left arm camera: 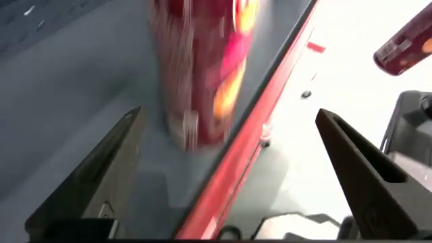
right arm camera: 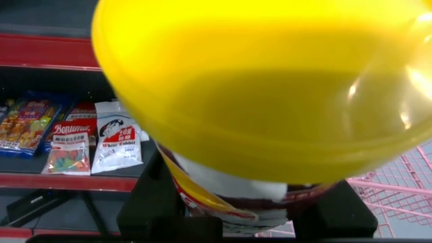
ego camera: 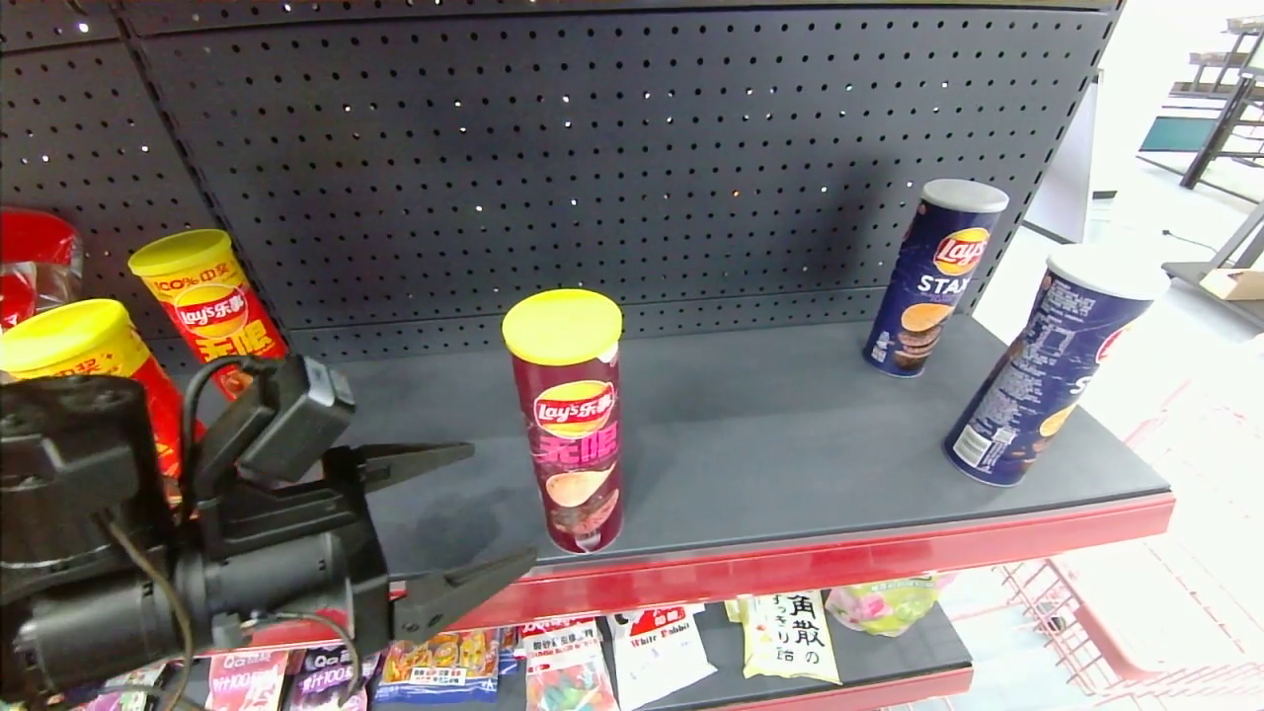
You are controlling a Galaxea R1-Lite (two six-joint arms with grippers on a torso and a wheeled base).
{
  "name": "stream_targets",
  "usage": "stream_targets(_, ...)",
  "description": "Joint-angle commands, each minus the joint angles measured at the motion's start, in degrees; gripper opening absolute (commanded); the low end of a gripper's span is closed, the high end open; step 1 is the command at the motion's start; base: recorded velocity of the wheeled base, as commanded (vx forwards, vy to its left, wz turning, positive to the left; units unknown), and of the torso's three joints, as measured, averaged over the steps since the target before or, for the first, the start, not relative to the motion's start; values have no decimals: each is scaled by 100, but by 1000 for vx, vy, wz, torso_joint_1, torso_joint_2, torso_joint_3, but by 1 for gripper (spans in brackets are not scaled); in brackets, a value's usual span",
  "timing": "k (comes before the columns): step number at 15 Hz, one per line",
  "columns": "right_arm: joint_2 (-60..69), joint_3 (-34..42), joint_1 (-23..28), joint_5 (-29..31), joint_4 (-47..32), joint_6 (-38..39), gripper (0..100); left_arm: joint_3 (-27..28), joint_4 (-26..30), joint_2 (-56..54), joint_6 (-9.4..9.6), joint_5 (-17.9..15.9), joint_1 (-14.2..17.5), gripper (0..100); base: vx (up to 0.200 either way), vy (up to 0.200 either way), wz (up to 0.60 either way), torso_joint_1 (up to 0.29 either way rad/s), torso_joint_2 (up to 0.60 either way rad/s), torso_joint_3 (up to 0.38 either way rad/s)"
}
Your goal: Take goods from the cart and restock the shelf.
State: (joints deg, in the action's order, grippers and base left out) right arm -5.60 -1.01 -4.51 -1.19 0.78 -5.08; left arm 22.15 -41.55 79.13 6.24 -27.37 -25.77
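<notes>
— How is this step best done?

— The shelf [ego camera: 770, 434] is probably best filled on its bare stretch, between the maroon can [ego camera: 578, 434] at the red front edge and the blue can [ego camera: 1047, 365] near the right end. The yellow-lidded can [right arm camera: 270, 81] should be lowered upright, set well back from the edge, and let go only once its base is flat.

— And how are the pincers found?

— The left pincer [ego camera: 499, 506] is spread wide and holds nothing. It is poised just beside the maroon can without touching it, so a knock is to be avoided. The right pincer [right arm camera: 246, 202] is clamped on the yellow-lidded can, with a finger pressed to each side of the body.
</notes>
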Motion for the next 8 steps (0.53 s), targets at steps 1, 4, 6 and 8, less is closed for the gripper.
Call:
stream_targets(1, -38, -31, 99, 14, -43, -28, 0, -765, 24, -1268, 0, 575, 433, 100, 0, 0, 0, 0, 0, 0)
stream_targets(4, -64, -31, 161, -12, -43, -133, 0, -1072, 542, -2613, 0, 2579, 714, 100, 0, 0, 0, 0, 0, 0)
stream_targets(6, 103, -31, 187, -30, -43, -160, 0, -1020, 1711, -3703, 0, 2666, 723, 100, 0, 0, 0, 0, 0, 0)
stream_targets(8, 94, -39, 196, -39, -43, -186, 0, -826, 3539, -5100, -18, 2710, 714, 100, 0, 0, 0, 0, 0, 0)
